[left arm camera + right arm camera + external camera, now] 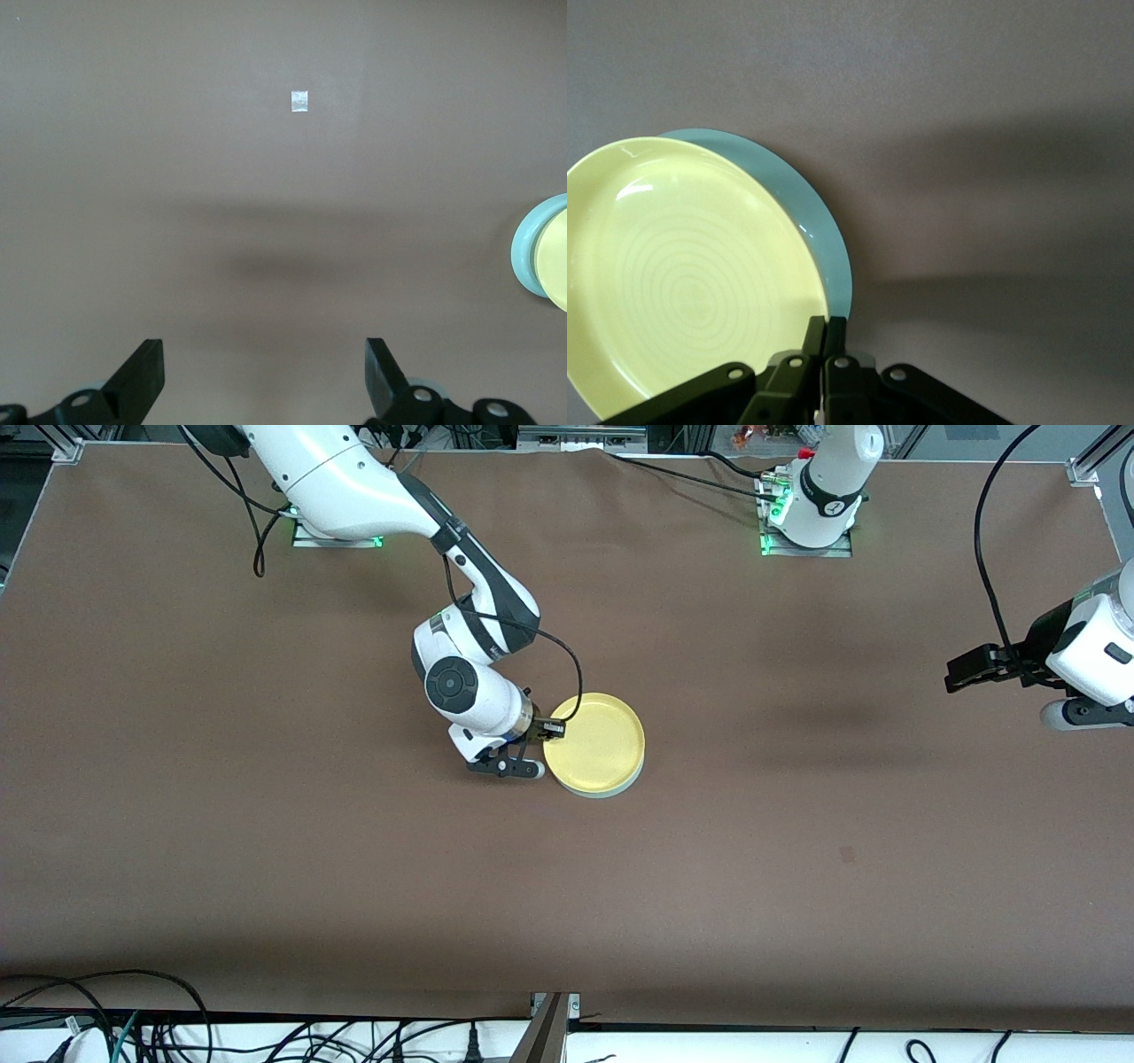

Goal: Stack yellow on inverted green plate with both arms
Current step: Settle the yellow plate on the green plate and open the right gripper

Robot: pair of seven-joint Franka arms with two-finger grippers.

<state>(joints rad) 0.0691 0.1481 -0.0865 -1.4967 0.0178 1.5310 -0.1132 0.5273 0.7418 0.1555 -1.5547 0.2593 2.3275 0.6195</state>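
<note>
Round bright yellow plate (598, 742), stacked on pale green plate (611, 790), is rim-pinched by right claw (551, 732); could be dragged off-centre at release; left claw (264, 376) spread, waiting.

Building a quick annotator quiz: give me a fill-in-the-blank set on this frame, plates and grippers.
1. The yellow plate sits on top of the ____ plate.
2. The right gripper has its fingers ____ on the yellow plate's rim.
3. The left gripper waits over bare table at the left arm's end, its fingers ____.
4. Of the green plate, only a thin ____ shows past the yellow plate.

Missing words: green; shut; open; edge
</note>
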